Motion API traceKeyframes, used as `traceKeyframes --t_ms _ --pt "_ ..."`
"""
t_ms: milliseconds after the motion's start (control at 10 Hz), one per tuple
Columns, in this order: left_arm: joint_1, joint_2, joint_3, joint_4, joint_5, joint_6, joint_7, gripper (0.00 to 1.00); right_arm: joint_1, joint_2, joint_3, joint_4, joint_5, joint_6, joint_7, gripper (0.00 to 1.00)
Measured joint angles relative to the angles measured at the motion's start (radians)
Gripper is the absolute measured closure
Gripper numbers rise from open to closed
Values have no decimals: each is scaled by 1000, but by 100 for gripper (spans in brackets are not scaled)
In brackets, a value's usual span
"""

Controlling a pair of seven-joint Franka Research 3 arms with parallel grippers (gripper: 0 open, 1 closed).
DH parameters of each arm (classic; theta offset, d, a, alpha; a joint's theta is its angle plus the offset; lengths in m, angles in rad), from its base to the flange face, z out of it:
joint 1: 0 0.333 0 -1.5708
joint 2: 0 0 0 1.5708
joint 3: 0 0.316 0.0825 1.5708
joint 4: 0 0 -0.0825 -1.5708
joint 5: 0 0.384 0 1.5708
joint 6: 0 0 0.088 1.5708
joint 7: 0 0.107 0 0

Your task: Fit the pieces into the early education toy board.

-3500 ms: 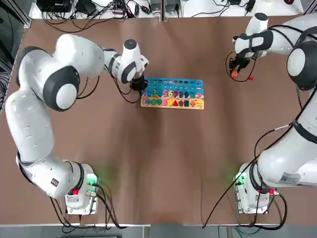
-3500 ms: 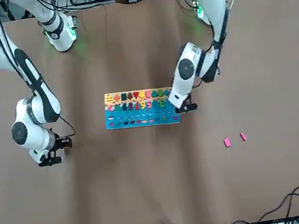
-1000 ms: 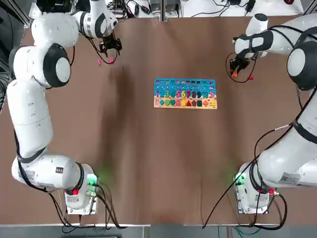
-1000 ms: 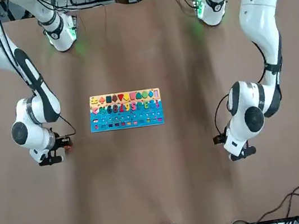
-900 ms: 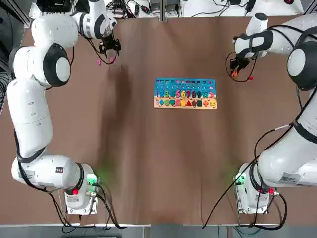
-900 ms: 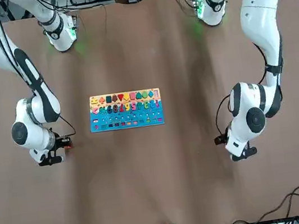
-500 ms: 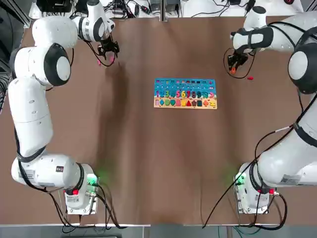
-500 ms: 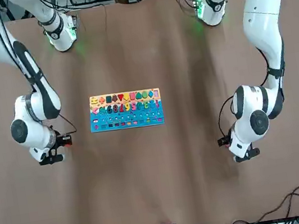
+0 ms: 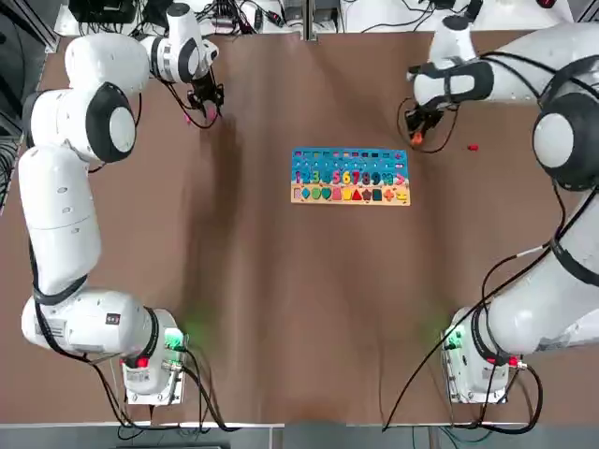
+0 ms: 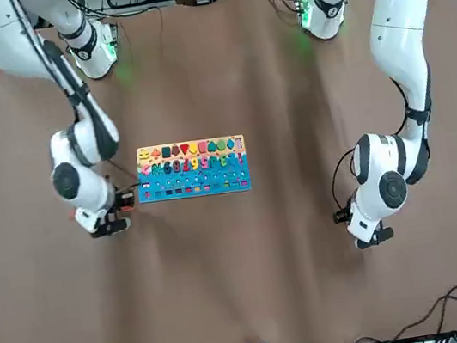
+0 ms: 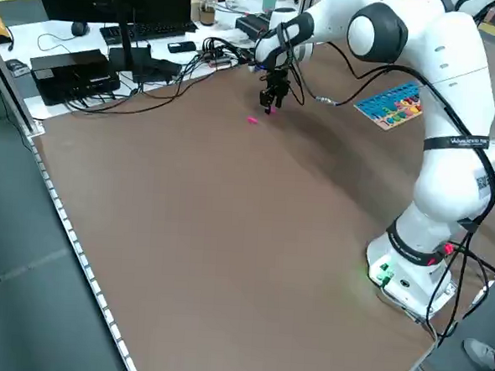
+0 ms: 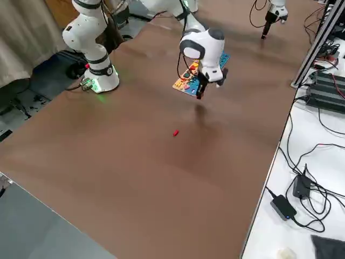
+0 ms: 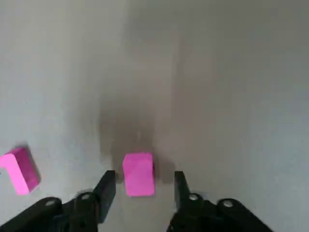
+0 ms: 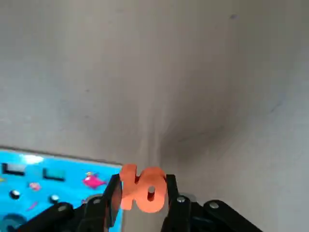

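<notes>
Board (image 9: 350, 175) lies lengthwise left-right; right gripper (image 14: 143, 192) clamps orange piece (image 14: 143, 188), left gripper (image 13: 140, 186) straddles pink piece (image 13: 139, 174).

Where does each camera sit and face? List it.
Top: overhead, looking down; both arms, board.
Front: opposite, facing robot; both arms.
Left side: raised, left; left arm.
Right side: raised, right; right arm, red piece.
Left wrist: left gripper astride pink piece.
Right wrist: right gripper holding orange piece.
Shared: top and front show the board.

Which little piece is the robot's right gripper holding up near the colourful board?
Find the blue toy board mid-table. Just past its far right corner hangs the right gripper, shut on the orange piece, shaped like a number ten. The red piece lies alone on the table, and the others are pink.
</notes>
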State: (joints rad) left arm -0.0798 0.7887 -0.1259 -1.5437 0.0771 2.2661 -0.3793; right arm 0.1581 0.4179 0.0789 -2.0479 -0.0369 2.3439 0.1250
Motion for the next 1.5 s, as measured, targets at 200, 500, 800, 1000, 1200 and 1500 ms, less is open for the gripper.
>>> traceKeyframes --t_ms 200,500,800,1000,1200,1500 --pt "0 0 0 2 0 1 6 56 36 -10 0 -38 0 1 26 59" --pt "0 0 0 4 0 1 7 74 70 -27 1 -74 1 2 59 59" --pt "-1 -6 -6 17 0 -3 7 74 133 -36 2 -91 1 22 128 59" --pt "-34 -49 -22 18 0 -77 7 74 146 -37 2 -139 1 105 147 59" --pt "-109 -125 -26 -22 0 -118 0 74 168 -37 2 -158 1 122 194 59" --pt "-236 -225 -54 -164 0 -123 -109 74 207 -39 2 -159 1 122 241 59"
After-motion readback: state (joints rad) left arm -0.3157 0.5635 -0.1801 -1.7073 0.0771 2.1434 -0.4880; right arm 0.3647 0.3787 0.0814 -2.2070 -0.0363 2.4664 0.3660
